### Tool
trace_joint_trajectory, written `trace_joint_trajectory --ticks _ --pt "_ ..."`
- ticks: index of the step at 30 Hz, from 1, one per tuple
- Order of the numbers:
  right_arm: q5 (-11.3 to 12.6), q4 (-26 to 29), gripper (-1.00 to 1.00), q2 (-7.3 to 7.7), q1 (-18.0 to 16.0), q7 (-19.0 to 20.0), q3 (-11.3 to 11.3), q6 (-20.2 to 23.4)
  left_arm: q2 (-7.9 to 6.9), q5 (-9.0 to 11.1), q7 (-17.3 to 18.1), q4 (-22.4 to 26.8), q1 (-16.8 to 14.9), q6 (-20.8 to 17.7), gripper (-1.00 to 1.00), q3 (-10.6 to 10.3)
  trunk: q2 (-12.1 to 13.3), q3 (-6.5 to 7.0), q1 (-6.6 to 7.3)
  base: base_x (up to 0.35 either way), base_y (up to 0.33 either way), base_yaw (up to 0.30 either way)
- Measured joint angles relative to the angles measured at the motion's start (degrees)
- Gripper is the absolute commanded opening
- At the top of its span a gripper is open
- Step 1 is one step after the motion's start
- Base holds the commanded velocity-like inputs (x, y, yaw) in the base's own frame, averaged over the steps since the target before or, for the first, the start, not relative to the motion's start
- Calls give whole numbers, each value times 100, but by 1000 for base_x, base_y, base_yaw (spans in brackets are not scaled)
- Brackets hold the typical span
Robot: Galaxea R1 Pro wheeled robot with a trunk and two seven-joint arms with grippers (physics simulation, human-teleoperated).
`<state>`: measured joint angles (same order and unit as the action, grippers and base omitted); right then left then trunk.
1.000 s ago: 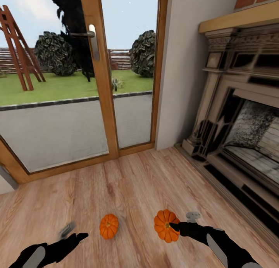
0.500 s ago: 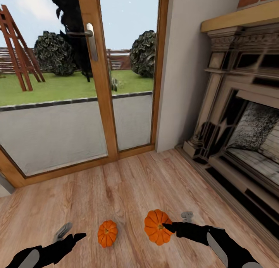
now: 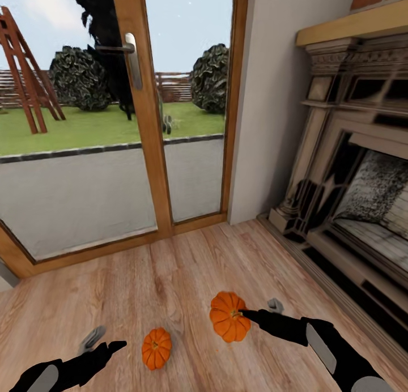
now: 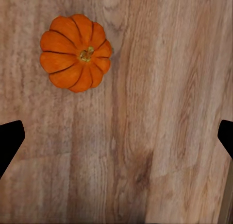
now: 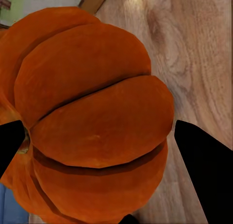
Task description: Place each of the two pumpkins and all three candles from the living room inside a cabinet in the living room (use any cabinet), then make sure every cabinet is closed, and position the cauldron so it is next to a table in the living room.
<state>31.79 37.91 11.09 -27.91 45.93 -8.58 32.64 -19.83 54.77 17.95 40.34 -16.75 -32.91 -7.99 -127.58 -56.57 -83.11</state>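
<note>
Right now my right gripper [image 3: 258, 310] is clamped on the larger pumpkin [image 3: 229, 316], held above the floor [image 3: 170, 278] near the fireplace [image 3: 351, 171]; my left gripper [image 3: 105, 341] is spread apart, the smaller pumpkin [image 3: 156, 348] lying just right of it.

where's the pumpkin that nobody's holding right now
In the head view the free pumpkin lies on the wooden floor low and left of centre, just right of the open left gripper and left of the pumpkin in the right gripper.
</note>
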Motion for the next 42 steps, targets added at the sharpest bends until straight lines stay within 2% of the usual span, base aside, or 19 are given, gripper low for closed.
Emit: trace_joint_trajectory --ticks 11,21,22,23,25,27,34,40,42 --pt "12 -24 -100 -7 -9 11 33 16 17 -25 -6 1 0 0 100 -1 0 0 0 104 43 0" --pt "8 -24 -100 -6 -9 7 33 2 -2 28 9 -7 0 -9 100 19 0 0 1 250 201 0" --pt "8 -24 -100 -4 -9 8 32 0 -8 74 34 -24 0 -14 100 95 0 0 1 209 228 0" --pt "12 -22 -100 -1 -9 15 33 -4 -12 194 173 -190 0 -16 100 389 0 0 1 143 155 0" --pt "15 -20 -100 -4 -9 24 33 -1 -13 256 455 -552 0 -4 100 784 0 0 -1 60 65 0" --pt "25 -19 -100 -3 -10 28 35 3 -14 286 577 -699 -1 -13 100 936 0 0 -1 25 27 0" --pt "32 -20 -100 -7 -10 45 35 0 -7 331 664 -796 -1 -25 100 1050 0 0 -1 4 5 0" --pt "30 -16 -100 -4 -9 53 38 -5 11 310 675 -811 -1 -21 100 1049 -239 -107 -133 0 0 0" --pt "131 -10 -100 8 -10 54 40 19 19 293 672 -819 -1 -16 100 1046 -319 -143 -177 0 0 0"
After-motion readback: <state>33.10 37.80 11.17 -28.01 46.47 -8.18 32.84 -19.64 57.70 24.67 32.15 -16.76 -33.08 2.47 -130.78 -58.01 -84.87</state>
